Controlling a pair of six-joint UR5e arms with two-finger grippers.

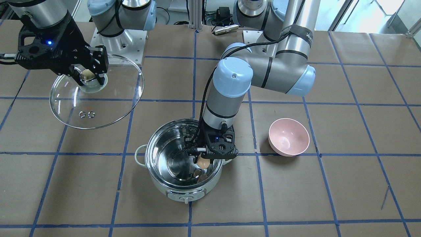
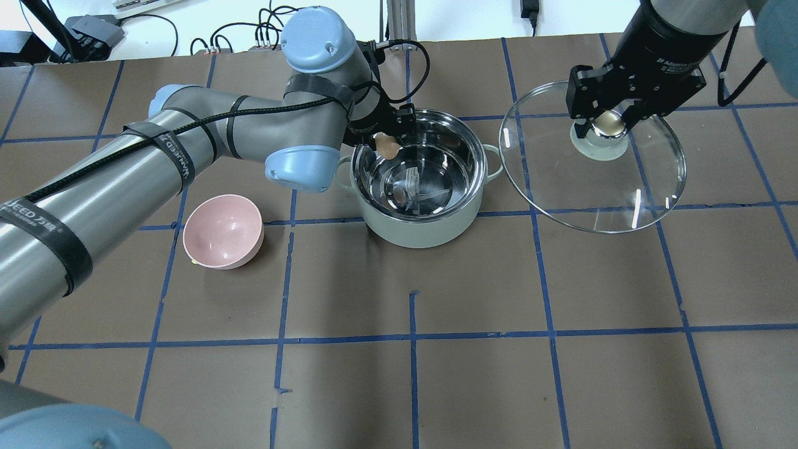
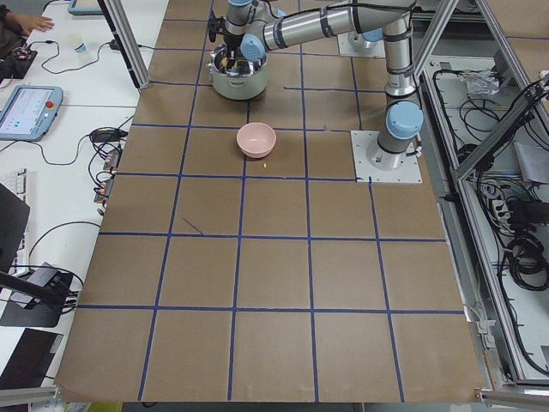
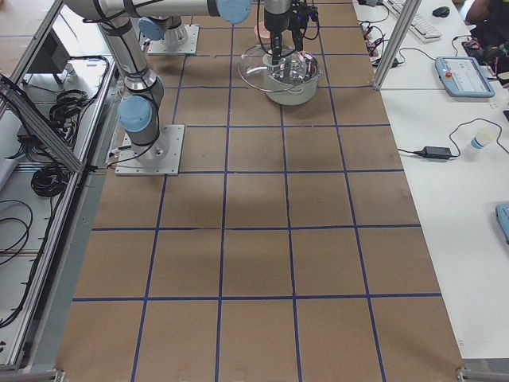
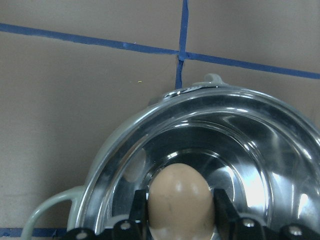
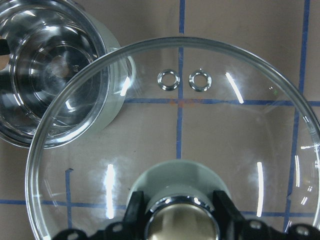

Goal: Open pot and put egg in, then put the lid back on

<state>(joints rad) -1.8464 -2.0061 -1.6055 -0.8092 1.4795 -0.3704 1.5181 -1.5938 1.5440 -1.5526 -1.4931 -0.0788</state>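
Note:
The mint-green pot [image 2: 419, 224] stands open, its steel inside [image 1: 179, 161] bare. My left gripper [image 1: 204, 162] is shut on the brown egg [image 1: 203, 163] and holds it over the pot's rim, above the inside; the egg also shows in the overhead view [image 2: 389, 147] and the left wrist view [image 5: 180, 197]. My right gripper [image 2: 608, 125] is shut on the cream knob of the glass lid [image 2: 592, 181] and holds the lid in the air beside the pot; the lid also shows in the front view [image 1: 98, 105] and the right wrist view [image 6: 200, 135].
An empty pink bowl [image 2: 222, 232] sits on the brown paper on the left arm's side of the pot, also in the front view [image 1: 288, 137]. Blue tape lines cross the table. The left arm's elbow [image 1: 266, 72] hangs over the table behind the pot.

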